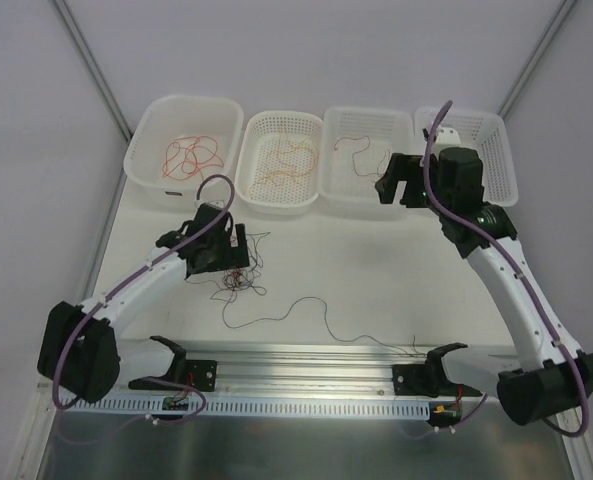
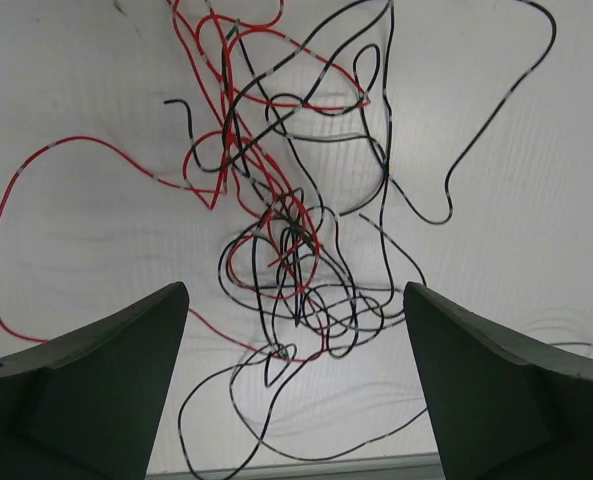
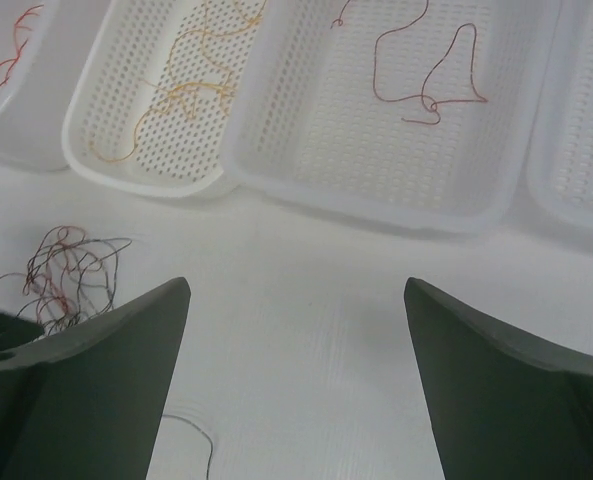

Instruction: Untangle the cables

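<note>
Here the left arm bends low across the white table [image 1: 396, 270], its left gripper [image 1: 238, 243] poised over the tangle of thin red and black cables [image 1: 238, 280], jaws spread wide, gripping nothing. The right arm stretches forward, the right gripper [image 1: 396, 190] likewise wide open and empty, near the white plastic baskets [image 1: 351, 208]. Its wrist view shows a dark red-brown wire [image 3: 426, 85] looped in one basket; the left wrist view resolves the tangle's crossing strands.

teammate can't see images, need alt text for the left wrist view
A tangle of thin red and black cables lies on the white table, seen from above between the open left gripper's two dark fingers. Loose loops trail outward from it.
</note>
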{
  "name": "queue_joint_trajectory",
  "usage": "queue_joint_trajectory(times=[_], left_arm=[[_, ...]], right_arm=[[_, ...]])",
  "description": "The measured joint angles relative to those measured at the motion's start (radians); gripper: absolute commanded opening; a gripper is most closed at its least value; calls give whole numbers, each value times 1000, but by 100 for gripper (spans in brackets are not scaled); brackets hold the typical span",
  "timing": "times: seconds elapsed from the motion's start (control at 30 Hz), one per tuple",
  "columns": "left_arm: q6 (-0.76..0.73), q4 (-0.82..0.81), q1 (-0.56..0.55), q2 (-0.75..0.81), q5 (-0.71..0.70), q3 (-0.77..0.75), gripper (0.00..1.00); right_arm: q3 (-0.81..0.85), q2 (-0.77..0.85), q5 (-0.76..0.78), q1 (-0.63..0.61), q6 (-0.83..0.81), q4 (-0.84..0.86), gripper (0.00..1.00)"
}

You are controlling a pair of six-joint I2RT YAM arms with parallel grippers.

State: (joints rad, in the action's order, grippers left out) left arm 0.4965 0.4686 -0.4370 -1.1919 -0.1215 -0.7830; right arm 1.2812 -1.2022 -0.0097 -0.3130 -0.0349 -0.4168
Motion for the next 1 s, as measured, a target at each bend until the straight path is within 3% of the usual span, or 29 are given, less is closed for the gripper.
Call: queue_joint_trajectory(times=[0.13, 0.27, 0.53, 0.7, 1.0], left_arm=[[25, -21, 0, -164, -3, -78, 73], [44, -27, -40, -307, 7, -159, 68], [7, -63, -390, -509, 66, -404, 69], [-16, -85, -519, -506, 82, -432, 79], [100, -64, -415, -251, -16, -279, 84]], right_arm=[[-130, 164, -10, -56, 31, -16, 93], [-236, 246, -17, -80, 50, -58, 93], [-315, 425, 23, -80, 56, -135, 93], [-325, 485, 38, -80, 63, -145, 93], [-446, 407, -27, -119, 159, -133, 92]])
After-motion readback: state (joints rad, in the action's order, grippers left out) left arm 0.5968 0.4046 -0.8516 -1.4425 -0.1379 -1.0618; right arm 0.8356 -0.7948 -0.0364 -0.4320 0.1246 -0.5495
